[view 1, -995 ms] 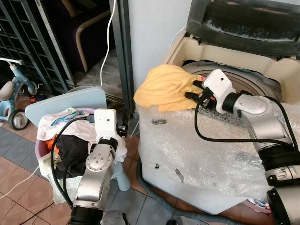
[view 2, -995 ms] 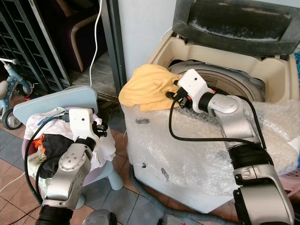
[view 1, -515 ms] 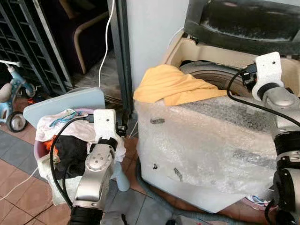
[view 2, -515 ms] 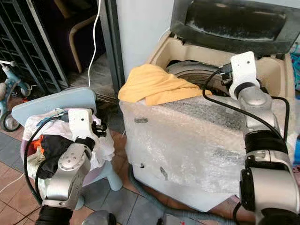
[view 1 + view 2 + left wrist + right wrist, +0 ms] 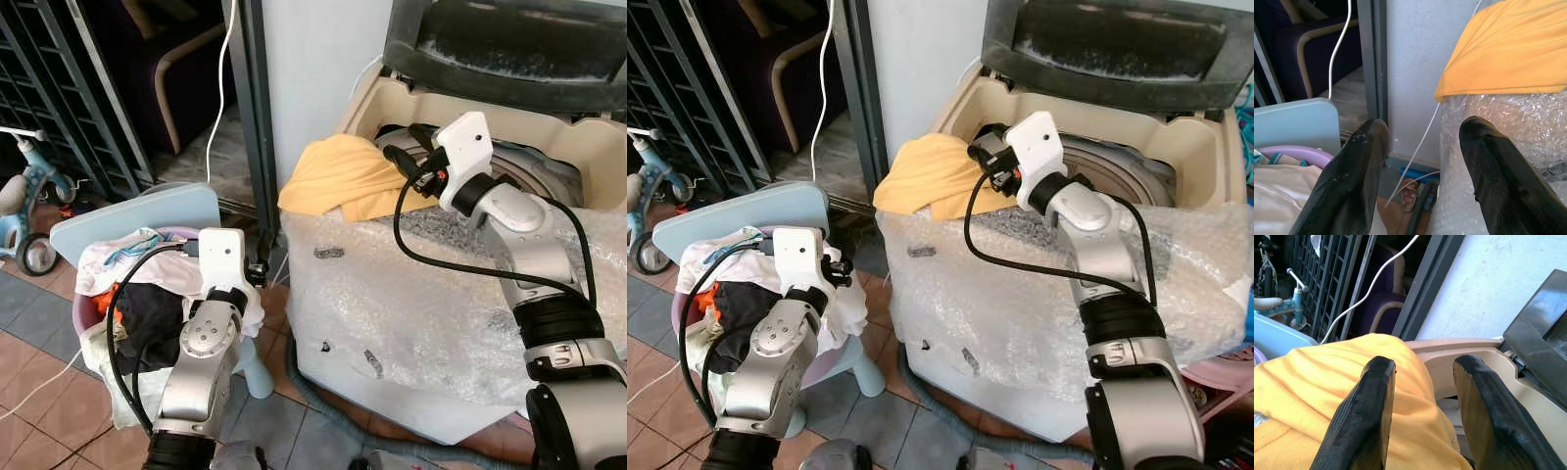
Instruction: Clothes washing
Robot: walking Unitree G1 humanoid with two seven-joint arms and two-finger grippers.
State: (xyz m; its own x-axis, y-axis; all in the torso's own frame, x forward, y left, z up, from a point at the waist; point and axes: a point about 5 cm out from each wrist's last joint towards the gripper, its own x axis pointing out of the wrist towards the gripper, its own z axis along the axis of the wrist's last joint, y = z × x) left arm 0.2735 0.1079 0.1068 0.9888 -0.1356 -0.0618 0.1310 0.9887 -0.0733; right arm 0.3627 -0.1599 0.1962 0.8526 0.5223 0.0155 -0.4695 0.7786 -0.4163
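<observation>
Loading step: right gripper [image 5: 400, 159] fingers [image 5: 1364, 416] spread, empty, straddling crumpled yellow cloth garment [image 5: 338, 176]; next, close and grip.

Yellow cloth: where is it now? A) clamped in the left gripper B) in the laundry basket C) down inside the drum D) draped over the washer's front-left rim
D. The yellow cloth lies draped over the front-left rim of the washing machine, with the open right gripper poised just above it, fingers either side and not closed on the fabric.
</observation>
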